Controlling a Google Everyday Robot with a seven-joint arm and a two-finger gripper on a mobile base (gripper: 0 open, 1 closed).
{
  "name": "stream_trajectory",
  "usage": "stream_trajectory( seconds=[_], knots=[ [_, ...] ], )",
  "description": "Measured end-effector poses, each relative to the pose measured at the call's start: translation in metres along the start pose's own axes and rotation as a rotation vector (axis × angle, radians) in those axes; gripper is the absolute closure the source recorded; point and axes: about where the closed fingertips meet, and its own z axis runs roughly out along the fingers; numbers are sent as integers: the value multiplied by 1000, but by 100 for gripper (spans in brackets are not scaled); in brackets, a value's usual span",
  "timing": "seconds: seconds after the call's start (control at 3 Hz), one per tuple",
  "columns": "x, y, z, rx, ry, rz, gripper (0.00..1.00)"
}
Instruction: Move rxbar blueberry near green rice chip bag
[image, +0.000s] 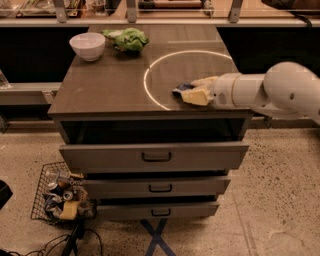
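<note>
The rxbar blueberry is a dark navy bar held in my gripper just above the cabinet top near its front right, inside the white ring. My gripper reaches in from the right, its cream fingers either side of the bar's right end. Only the bar's left end shows. The green rice chip bag lies at the back of the top, left of middle, far from the bar.
A white bowl stands at the back left, beside the bag. The brown cabinet top bears a white ring. Three drawers sit below, slightly pulled out. A wire basket of clutter sits on the floor at left.
</note>
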Motion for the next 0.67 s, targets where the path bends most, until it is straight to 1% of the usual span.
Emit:
stream_trajectory(
  seconds=[0.33,0.67],
  knots=[
    [-38,-18,-25,72,70,-84,100],
    [-61,-41,-42,136,118,-123,100]
  ],
)
